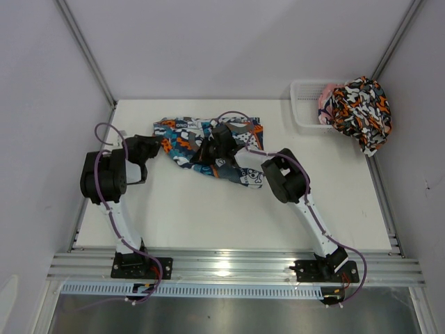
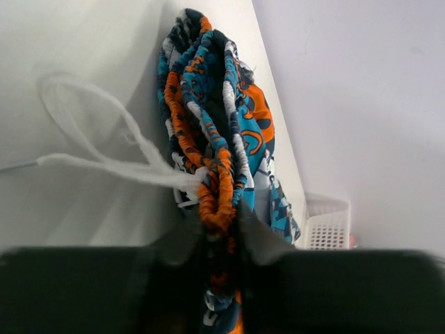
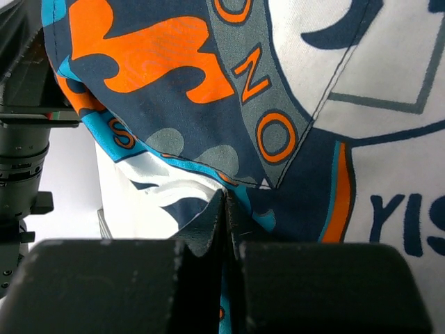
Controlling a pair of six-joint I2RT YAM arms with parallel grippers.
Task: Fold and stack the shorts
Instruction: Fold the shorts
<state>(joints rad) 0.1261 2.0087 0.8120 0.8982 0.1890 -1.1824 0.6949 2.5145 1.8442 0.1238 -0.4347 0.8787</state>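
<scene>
The teal-blue, orange and white shorts (image 1: 198, 149) lie bunched at the back middle of the table. My left gripper (image 1: 157, 145) is at their left end, and in the left wrist view its jaws (image 2: 219, 223) are shut on the gathered orange and teal waistband (image 2: 221, 132). A white drawstring (image 2: 104, 149) trails off to the left. My right gripper (image 1: 220, 143) is on the middle of the shorts. Its jaws (image 3: 226, 202) are shut on a fold of the printed fabric (image 3: 264, 90). The orange, black, white and grey blotched shorts (image 1: 361, 111) hang over the basket's right end.
A white mesh basket (image 1: 308, 104) stands at the back right corner, also seen in the left wrist view as the basket (image 2: 327, 226). Walls close in on the table's left, back and right. A metal rail (image 1: 229, 264) runs along the near edge.
</scene>
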